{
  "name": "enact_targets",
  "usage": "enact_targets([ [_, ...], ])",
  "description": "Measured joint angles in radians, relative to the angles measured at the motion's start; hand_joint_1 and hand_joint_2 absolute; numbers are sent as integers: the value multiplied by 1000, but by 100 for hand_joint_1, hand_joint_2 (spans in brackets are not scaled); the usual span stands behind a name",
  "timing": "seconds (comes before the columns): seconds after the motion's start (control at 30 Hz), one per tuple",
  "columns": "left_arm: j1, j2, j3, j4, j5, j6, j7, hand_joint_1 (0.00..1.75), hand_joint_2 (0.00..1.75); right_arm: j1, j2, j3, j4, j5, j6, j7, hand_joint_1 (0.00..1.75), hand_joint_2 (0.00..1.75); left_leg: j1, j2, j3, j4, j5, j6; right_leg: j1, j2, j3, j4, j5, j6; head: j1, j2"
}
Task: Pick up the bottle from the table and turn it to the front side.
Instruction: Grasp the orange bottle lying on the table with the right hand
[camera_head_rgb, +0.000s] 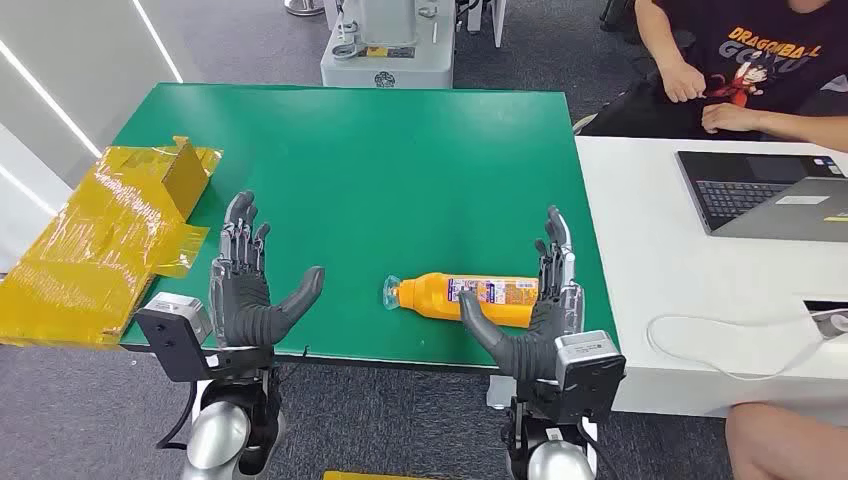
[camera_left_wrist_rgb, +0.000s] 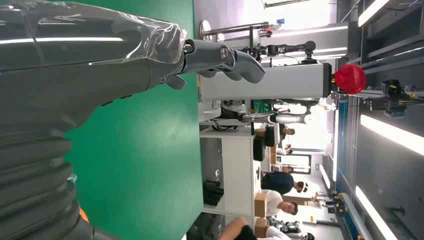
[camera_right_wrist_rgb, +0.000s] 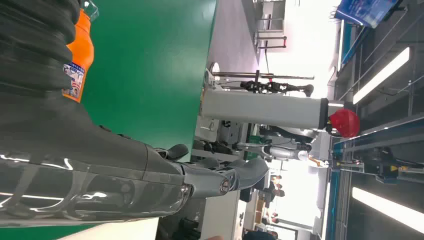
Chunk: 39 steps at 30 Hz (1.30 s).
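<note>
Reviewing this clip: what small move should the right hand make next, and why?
Probably swing the open right hand out to the right, turning its palm down. The bottle lies on its side on the green table, its base end well below the open right hand. The left hand is open and apart.

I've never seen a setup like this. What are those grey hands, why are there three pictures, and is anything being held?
This is a humanoid robot seen through its own cameras. The head view looks down at a green table; the other two come from cameras at each wrist, so they look turned sideways. The left hand hangs open over the table, holding nothing. The right hand is open high above the base end of an orange bottle, which lies on its side, cap toward the left hand. The hand does not touch it; it has not gripped it. Yellow taped cardboard lies at the table's left edge, and a person sits by a laptop.
</note>
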Motion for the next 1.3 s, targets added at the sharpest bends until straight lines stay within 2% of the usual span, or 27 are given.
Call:
enact_targets([
  [0.6,25,1,1,-3,0,9,-3,0,175,16,5,6,9,14,14,-3,0,175,0,0,0,0,0,0,0,0,0,0,0,0,0,0],
  [0.7,32,1,1,-7,0,9,-5,0,175,24,2,9,-2,136,27,21,0,175,0,0,0,0,0,0,0,0,0,0,0,0,0,0],
  [0.8,32,1,1,-8,7,-8,-15,0,175,3,-20,5,-22,389,105,83,0,175,0,0,0,0,0,0,0,0,0,0,0,0,0,0],
  [0.9,26,1,1,-6,25,-39,-28,0,175,-62,-76,-11,-25,603,245,140,0,175,0,0,0,0,1,0,0,0,0,0,1,0,0,0],
  [0.97,17,2,0,-2,40,-61,-34,0,175,-131,-140,-20,2,656,320,154,0,175,0,0,0,1,2,2,0,0,1,0,2,1,0,0],
  [1.13,-12,7,0,11,76,-111,-41,0,175,-369,-352,-7,162,611,502,104,0,175,-1,0,0,3,4,5,-1,0,2,0,6,4,0,0],
  [1.3,-33,17,0,22,98,-142,-43,0,175,-616,-531,90,297,499,714,50,0,175,-1,-1,-1,4,5,6,-1,-1,2,0,7,4,0,0],
])
